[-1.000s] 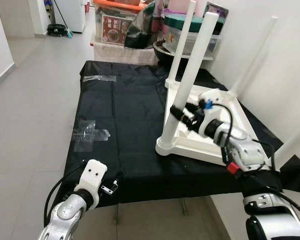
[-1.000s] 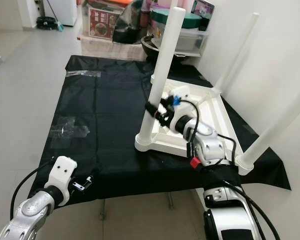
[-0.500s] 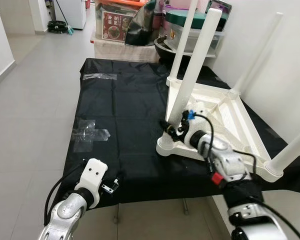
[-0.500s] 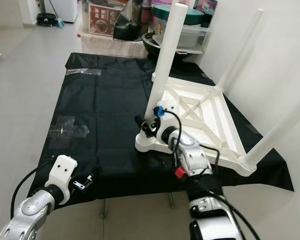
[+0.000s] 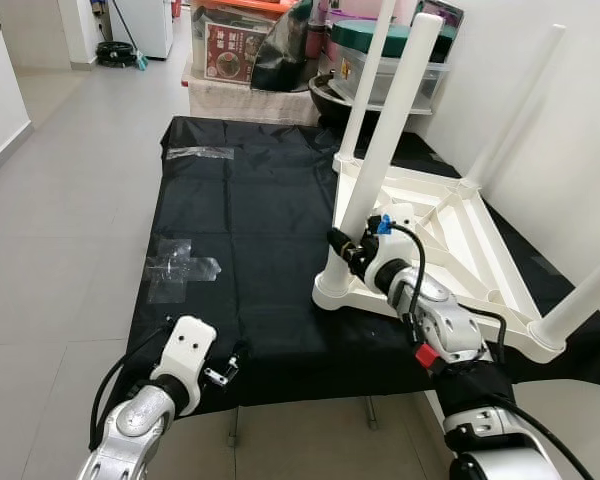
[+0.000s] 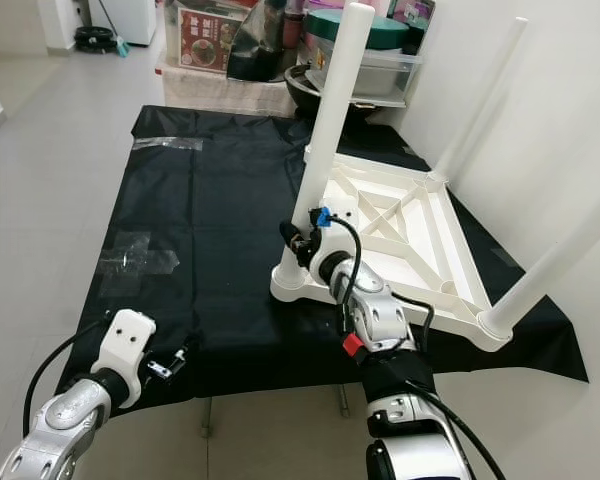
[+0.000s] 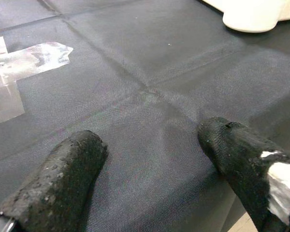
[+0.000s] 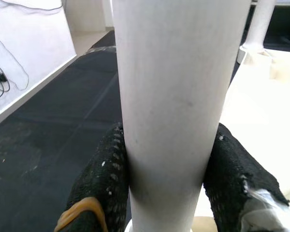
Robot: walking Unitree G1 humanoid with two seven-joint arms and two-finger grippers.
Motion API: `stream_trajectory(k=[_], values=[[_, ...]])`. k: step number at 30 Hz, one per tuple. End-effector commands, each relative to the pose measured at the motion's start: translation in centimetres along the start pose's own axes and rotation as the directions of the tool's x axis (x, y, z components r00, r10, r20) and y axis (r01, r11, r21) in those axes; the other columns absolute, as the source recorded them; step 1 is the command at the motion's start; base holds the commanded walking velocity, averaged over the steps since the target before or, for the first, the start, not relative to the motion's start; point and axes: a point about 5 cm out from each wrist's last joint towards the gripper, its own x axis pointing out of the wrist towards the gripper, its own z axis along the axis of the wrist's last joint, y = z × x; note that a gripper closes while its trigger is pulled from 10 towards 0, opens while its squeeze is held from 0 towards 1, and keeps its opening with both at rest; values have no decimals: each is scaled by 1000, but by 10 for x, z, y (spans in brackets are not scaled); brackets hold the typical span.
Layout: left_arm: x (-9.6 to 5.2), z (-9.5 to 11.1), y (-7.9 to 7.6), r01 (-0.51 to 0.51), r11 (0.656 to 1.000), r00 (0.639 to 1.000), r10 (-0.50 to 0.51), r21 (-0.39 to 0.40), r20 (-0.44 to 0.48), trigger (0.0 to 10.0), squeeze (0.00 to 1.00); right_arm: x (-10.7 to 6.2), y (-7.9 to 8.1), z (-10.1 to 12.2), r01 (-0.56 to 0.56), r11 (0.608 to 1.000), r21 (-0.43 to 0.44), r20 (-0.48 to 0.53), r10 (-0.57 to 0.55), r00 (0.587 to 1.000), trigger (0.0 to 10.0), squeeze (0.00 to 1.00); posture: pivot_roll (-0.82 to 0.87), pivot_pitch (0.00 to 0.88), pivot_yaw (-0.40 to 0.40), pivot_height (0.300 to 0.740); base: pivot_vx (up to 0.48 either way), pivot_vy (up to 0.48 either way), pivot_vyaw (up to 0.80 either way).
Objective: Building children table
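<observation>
A white children's table [image 5: 450, 250] lies upside down on a black cloth-covered table [image 5: 250, 220], with its white legs pointing up. My right gripper [image 5: 342, 244] is shut on the near-left leg [image 5: 385, 140], low down just above its base. In the right wrist view the black fingers [image 8: 104, 166] press both sides of that leg [image 8: 169, 87]. My left gripper [image 5: 235, 358] rests at the cloth's front-left edge, well apart from the white table. It is open in the left wrist view, fingers [image 7: 63, 183] spread over bare cloth.
Clear tape patches [image 5: 180, 265] stick to the cloth on the left. Storage boxes [image 5: 240, 50] and a green-lidded container [image 5: 380, 45] stand behind the table. A white wall runs along the right, close to the far-right leg [image 5: 515, 105]. Tiled floor [image 5: 70, 200] lies to the left.
My right arm has swung inward and its gripper has gone lower on the near-left leg, towards the base. The left arm has stayed put. The camera view has shifted slightly.
</observation>
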Motion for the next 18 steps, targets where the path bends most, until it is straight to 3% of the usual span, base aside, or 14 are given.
stream_trajectory(k=[1,3,4,6,9,10,11,13,14,15,16,17,18], values=[[0,-13,-5,14,1000,998,-15,-13,-61,10000,0,-2,-19,16,160,987,23,72,-161,984,0,0,57,0,-163,740,0,0,0],[0,-13,-5,13,1000,998,-13,-12,-62,10000,0,-4,-31,11,300,953,47,39,-302,952,0,0,57,0,-163,740,0,0,0],[0,-13,-5,13,1000,998,-13,-12,-62,10000,0,-4,-31,11,300,953,47,39,-302,952,0,0,57,0,-163,740,0,0,0],[-1,-14,-4,13,1000,998,-13,-11,-65,10000,0,-15,-55,-6,535,842,66,-44,-534,845,0,0,52,0,-161,740,0,0,0],[-1,-14,-4,13,1000,998,-13,-11,-65,10000,0,-15,-55,-6,535,842,66,-44,-534,845,0,0,52,0,-161,740,0,0,0],[-1,-14,-5,13,1000,998,-14,-11,-66,10000,0,-27,-69,-21,672,739,45,-108,-666,738,0,0,52,0,-161,740,0,0,0],[-1,-14,-5,13,1000,998,-13,-11,-66,10000,0,-45,-82,-37,789,614,-27,-133,-784,606,0,0,52,0,-162,740,0,0,0],[-1,-14,-5,13,1000,998,-13,-11,-66,10000,0,-45,-82,-37,789,614,-27,-133,-784,606,0,0,52,0,-162,740,0,0,0],[-1,-14,-5,12,1000,998,-13,-11,-66,10000,0,-60,-88,-53,850,520,-80,-165,-848,503,0,0,49,0,-161,740,0,0,0],[-1,-14,-5,12,1000,998,-13,-11,-66,10000,0,-60,-88,-53,850,520,-80,-165,-848,503,0,0,49,0,-161,740,0,0,0],[-1,-14,-5,11,1000,998,-12,-10,-68,10000,0,-71,-92,-66,879,458,-129,-196,-881,430,0,0,48,0,-160,740,0,0,0],[-1,-15,-4,11,1000,998,-11,-10,-69,10000,0,-76,-92,-71,893,426,-149,-207,-896,393,0,0,49,0,-160,740,0,0,0],[-1,-15,-4,11,1000,998,-11,-10,-69,10000,0,-76,-92,-71,893,426,-149,-207,-896,393,0,0,49,0,-160,740,0,0,0]])
